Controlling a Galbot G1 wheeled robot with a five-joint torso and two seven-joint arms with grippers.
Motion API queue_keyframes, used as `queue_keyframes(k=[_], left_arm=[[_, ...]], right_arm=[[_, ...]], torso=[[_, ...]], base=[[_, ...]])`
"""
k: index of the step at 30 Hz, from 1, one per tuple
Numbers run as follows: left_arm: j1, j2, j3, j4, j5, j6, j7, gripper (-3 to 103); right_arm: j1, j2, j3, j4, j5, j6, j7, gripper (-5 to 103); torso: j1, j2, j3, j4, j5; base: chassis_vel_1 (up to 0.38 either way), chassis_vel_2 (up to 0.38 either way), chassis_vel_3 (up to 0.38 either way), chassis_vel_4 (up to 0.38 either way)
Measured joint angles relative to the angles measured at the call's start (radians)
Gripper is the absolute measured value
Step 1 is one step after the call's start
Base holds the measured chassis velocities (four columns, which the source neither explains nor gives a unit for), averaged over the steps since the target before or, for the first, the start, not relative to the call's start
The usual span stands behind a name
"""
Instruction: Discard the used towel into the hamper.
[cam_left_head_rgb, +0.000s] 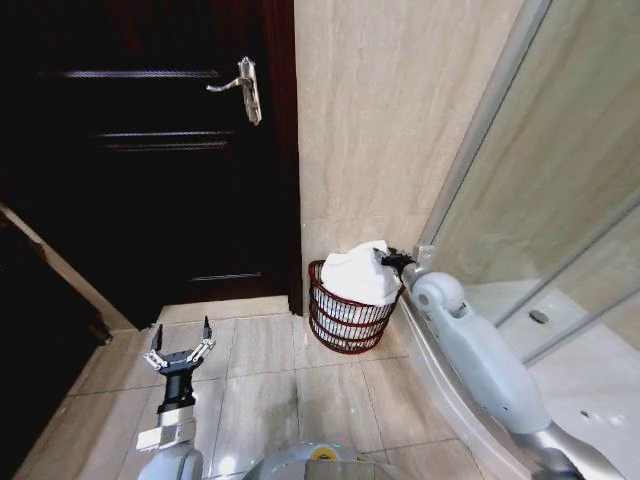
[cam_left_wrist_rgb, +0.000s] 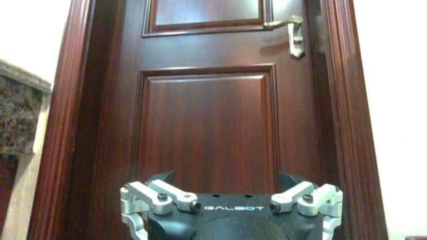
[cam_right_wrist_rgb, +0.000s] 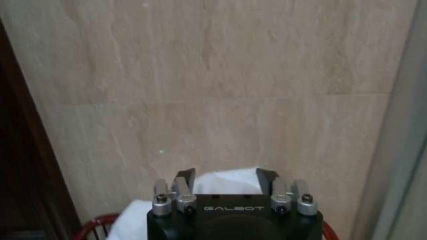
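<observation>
The hamper (cam_left_head_rgb: 345, 325), a reddish-brown wire basket, stands on the floor against the beige wall, between the door and the shower. The white towel (cam_left_head_rgb: 360, 275) is heaped inside it and rises above the rim. My right gripper (cam_left_head_rgb: 393, 262) is at the towel's upper right edge, just above the hamper's rim. In the right wrist view the right gripper (cam_right_wrist_rgb: 227, 172) has its fingers apart, with the towel (cam_right_wrist_rgb: 130, 212) and the red rim (cam_right_wrist_rgb: 90, 225) beyond them. My left gripper (cam_left_head_rgb: 181, 345) hangs open and holding nothing low over the floor tiles to the left, facing the door (cam_left_wrist_rgb: 207, 125).
A dark wooden door with a metal handle (cam_left_head_rgb: 243, 88) fills the left wall. The glass shower enclosure (cam_left_head_rgb: 540, 200) and its curved base run along the right, close to my right arm. Beige floor tiles (cam_left_head_rgb: 300, 400) lie open in front of the hamper.
</observation>
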Motion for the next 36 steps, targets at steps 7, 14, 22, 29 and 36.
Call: queue_keyframes(k=[7,14,22,29,36], left_arm=[[-0.003,-0.002,0.003,-0.005,0.017,0.012,-0.001,100],[0.001,-0.002,-0.009,-0.011,0.018,0.014,-0.003,100],[-0.002,0.001,-0.005,-0.011,0.018,0.015,-0.003,100],[-0.005,0.001,0.003,-0.012,0.019,0.016,-0.003,100],[-0.003,0.002,-0.009,-0.016,0.011,0.015,-0.003,100]], right_arm=[[0.070,0.070,-0.039,-0.205,-0.106,0.131,-0.115,86],[0.091,0.114,-0.055,-0.356,-0.143,0.135,-0.155,100],[0.032,0.086,-0.052,-0.309,-0.079,-0.008,-0.200,100],[0.043,0.088,-0.077,-0.330,0.002,-0.091,-0.182,100],[0.066,0.102,-0.093,-0.419,0.032,-0.091,-0.163,100]], torso=[[0.000,0.000,0.000,0.0004,0.0002],[0.000,0.000,0.000,0.0002,0.0001],[0.000,0.000,0.000,0.0000,0.0001],[0.000,0.000,0.000,0.0001,0.0001],[0.000,0.000,0.000,0.0003,0.0001]], base=[[0.000,0.000,0.000,0.000],[0.000,0.000,0.000,0.000],[0.000,0.000,0.000,0.000],[0.000,0.000,0.000,0.000],[0.000,0.000,0.000,0.000]])
